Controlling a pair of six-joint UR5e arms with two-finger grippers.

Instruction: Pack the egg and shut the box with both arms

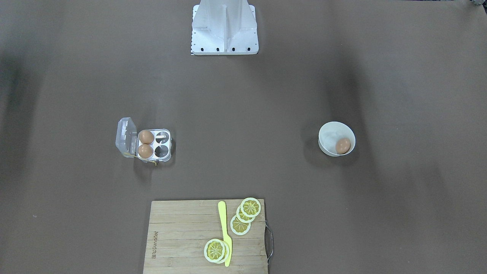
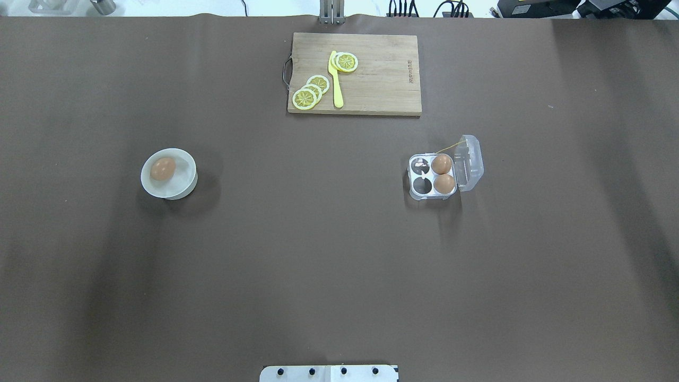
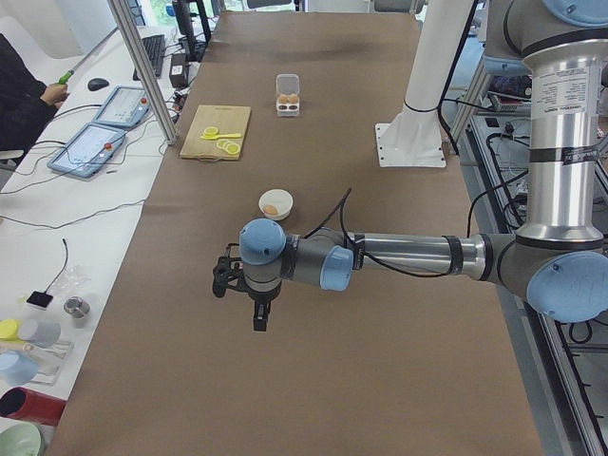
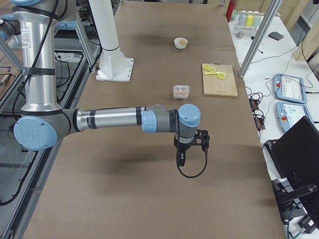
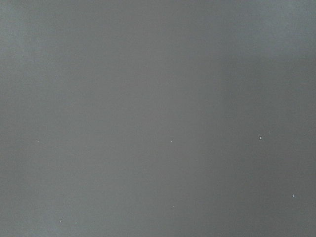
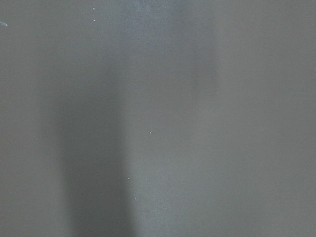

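Note:
One tan egg (image 2: 163,168) lies in a white bowl (image 2: 185,183) on the robot's left side of the table. The clear box (image 2: 432,176) sits on the right side with its lid (image 2: 469,163) hinged open. Two eggs (image 2: 441,164) fill the cells beside the lid; the other two cells are empty. A yellow string trails from it. My left gripper (image 3: 259,318) hangs above bare table, short of the bowl (image 3: 276,202). My right gripper (image 4: 182,158) hangs above bare table, short of the box (image 4: 181,91). I cannot tell whether either is open. Both wrist views show only brown table.
A wooden cutting board (image 2: 382,74) with lemon slices (image 2: 307,95) and a yellow knife (image 2: 336,79) lies at the far edge. The white robot pedestal (image 1: 224,30) stands at the near edge. Side tables with tablets (image 3: 95,142) border the operators' side.

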